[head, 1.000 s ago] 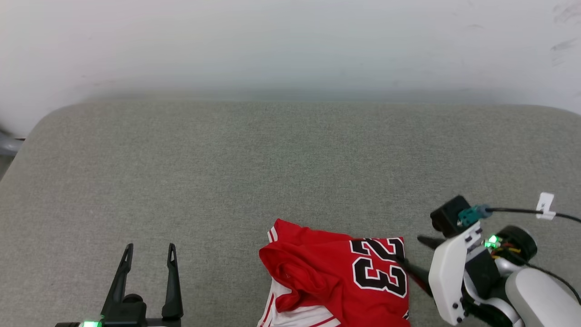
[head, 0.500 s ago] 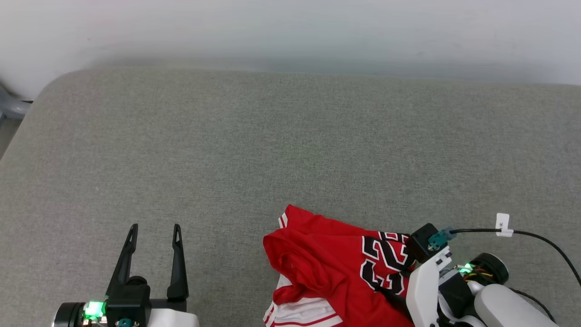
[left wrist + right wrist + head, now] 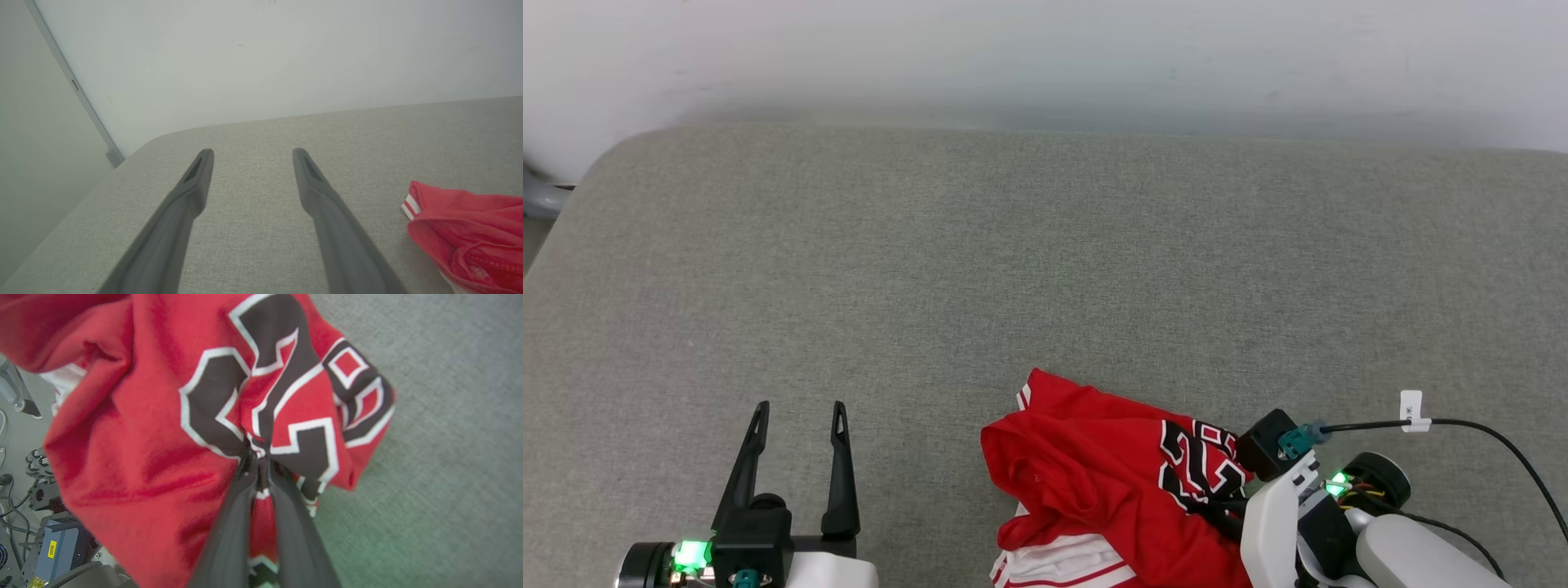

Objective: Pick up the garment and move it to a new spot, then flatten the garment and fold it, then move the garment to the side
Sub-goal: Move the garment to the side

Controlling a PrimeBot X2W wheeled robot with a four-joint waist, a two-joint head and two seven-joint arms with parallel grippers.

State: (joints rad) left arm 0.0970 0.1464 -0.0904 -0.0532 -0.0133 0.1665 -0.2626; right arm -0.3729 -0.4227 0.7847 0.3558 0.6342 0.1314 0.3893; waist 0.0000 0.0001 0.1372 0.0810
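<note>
At the near edge of the grey padded surface (image 3: pixel 1013 286), right of its middle, the garment (image 3: pixel 1094 482) lies in a crumpled red heap. Its white striped trim is at the very edge and part of the cloth seems to hang over it. The right gripper (image 3: pixel 257 455) is clamped on the garment, its two dark fingers pressed together on a small tuck of fabric in the black numerals (image 3: pixel 261 388). Towards the near left corner, well apart from the cloth, the left gripper (image 3: pixel 800 407) hovers with its fingers spread wide and nothing between them. Beyond both, the surface runs bare to its far edge, where the pale wall (image 3: pixel 1045 57) rises. The main risk is the small bite: if only the top layer is caught, a lift may let the cloth slip free. It could also unroll and drag, or the overhanging weight could pull it off the near edge. A cable (image 3: pixel 1462 425) by the right wrist could also snag a fold. The count is one garment, two grippers with two fingers each, and several cables.
</note>
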